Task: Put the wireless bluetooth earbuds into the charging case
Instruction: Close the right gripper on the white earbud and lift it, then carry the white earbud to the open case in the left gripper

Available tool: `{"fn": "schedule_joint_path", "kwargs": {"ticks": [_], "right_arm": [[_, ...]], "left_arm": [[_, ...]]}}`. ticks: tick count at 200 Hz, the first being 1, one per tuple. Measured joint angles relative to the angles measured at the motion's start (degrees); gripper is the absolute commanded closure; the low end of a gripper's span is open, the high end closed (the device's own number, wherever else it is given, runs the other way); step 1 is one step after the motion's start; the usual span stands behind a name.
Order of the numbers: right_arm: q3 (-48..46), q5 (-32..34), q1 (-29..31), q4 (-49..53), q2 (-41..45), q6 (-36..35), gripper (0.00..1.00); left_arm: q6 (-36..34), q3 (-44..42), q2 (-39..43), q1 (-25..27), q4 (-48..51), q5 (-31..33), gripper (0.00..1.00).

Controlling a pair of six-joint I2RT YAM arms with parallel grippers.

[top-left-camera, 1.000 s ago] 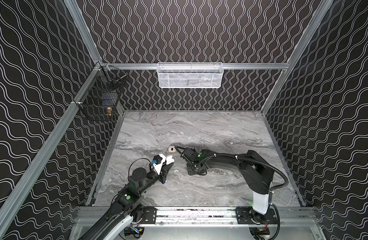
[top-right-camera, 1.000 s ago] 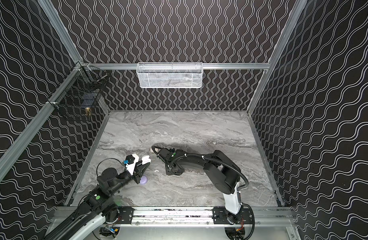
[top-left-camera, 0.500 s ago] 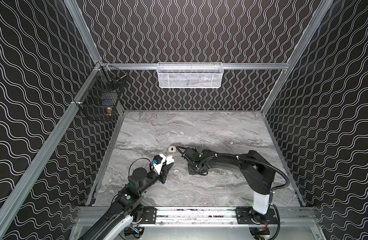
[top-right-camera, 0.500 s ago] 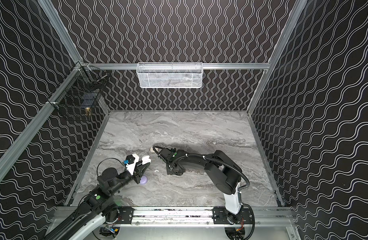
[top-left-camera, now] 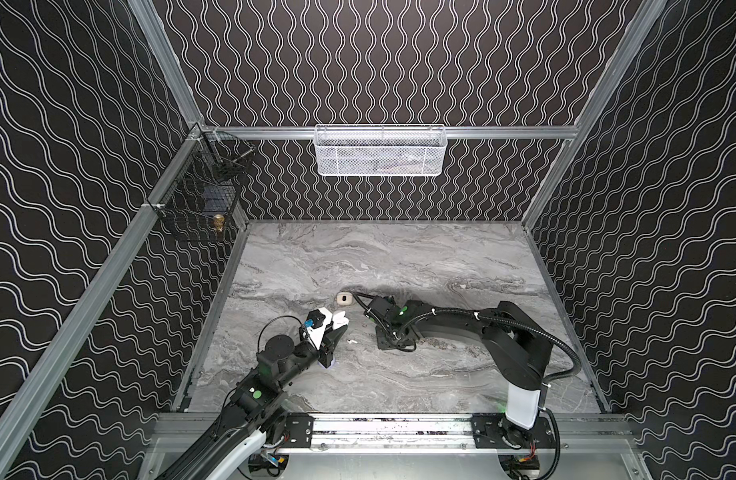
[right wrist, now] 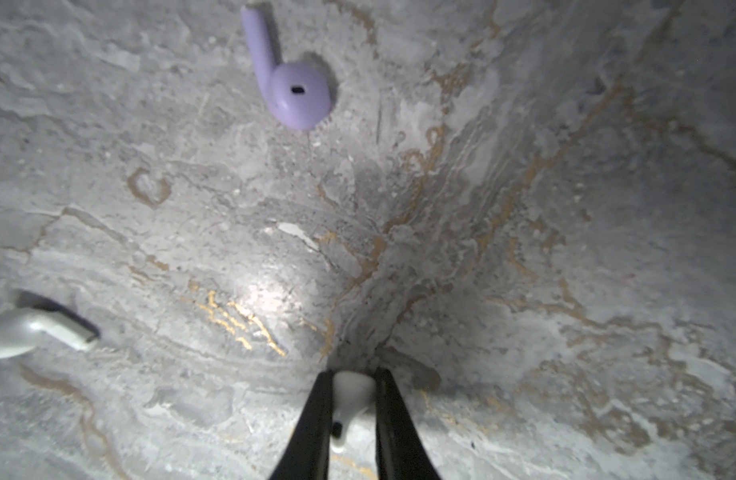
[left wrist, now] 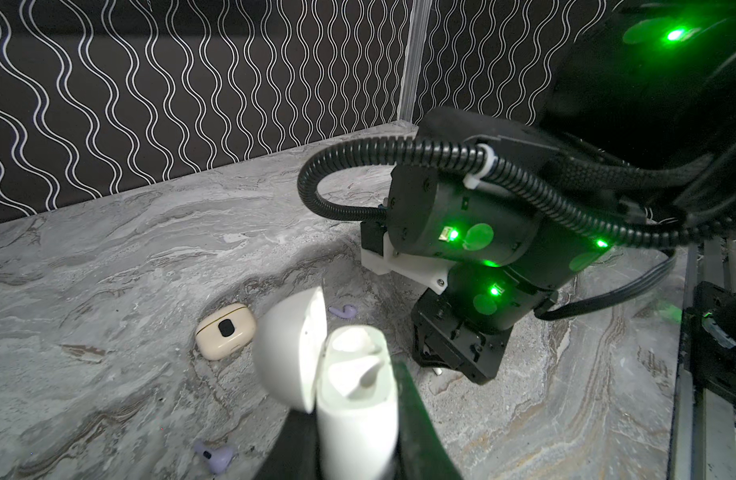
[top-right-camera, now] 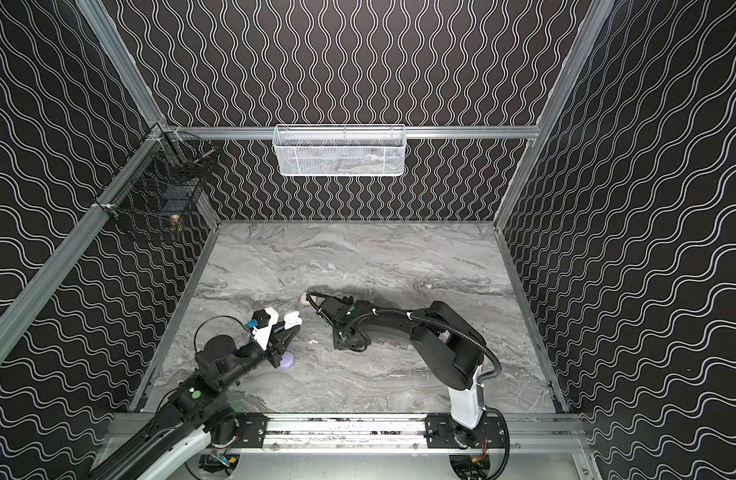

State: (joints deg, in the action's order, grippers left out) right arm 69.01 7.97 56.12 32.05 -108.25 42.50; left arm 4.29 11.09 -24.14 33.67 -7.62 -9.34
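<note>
Both top views are sharp and evenly lit from overhead: the marble table is bright against dark walls, with a soft shadow pooled beneath the right arm. The left wrist view is dim, flared by glaring green LEDs, and the case near the lens is washed out and soft. The right wrist view has 1 bright hotspot mid-frame, darkened corners, veining stretched toward the edges, a fairly crisp lavender earbud and blurred black fingers.

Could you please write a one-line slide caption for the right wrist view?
Right claw shut on a white earbud on the marble table; a lavender earbud lies apart.
</note>
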Motion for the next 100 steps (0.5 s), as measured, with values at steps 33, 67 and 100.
{"fn": "schedule_joint_path", "kwargs": {"ticks": [33, 67, 100], "right_arm": [[-1.5, 1.2, 0.1, -0.9, 5.2, 0.9, 0.84], [-2.8, 5.7, 0.9, -1.2, 12.4, 1.9, 0.85], [-3.1, 13.2, 4.6, -2.1, 22.3, 2.5, 0.85]], "left_arm": [[0.0, 0.0, -2.3, 0.0, -0.5, -1.6, 1.0], [-0.2, 1.1, -5.3, 0.0, -2.4, -5.8, 1.0], [-0.2, 1.2, -5.5, 0.0, -7.1, -10.6, 1.0]]}}
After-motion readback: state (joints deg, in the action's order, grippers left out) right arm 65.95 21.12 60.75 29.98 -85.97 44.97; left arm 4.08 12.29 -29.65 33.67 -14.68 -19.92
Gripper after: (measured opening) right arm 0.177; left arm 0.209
